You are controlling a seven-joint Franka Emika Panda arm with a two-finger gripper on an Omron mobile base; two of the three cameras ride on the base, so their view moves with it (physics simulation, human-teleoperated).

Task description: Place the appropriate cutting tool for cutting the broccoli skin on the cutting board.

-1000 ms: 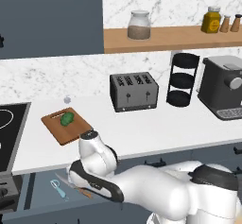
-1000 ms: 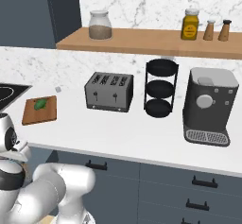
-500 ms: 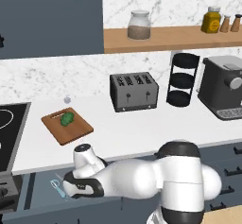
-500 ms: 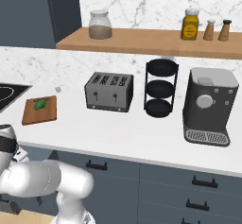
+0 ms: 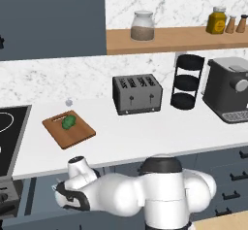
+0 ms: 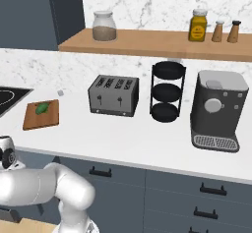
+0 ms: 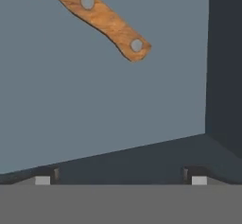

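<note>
Worktop [image 5: 145,137]: holds board [image 5: 69,130] with broccoli [image 5: 68,122] at its left.
Knife [image 7: 99,16]: handle at 12 o'clock in hand view, on grey drawer floor.
Pincer [image 7: 121,176]: tips wide apart, empty. Advance over the handle, centre, then close.

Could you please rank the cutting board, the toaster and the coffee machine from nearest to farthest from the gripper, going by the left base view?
1. cutting board, on the counter's left, just above the gripper working low below the counter edge.
2. toaster, mid-counter.
3. coffee machine, far right.
</note>
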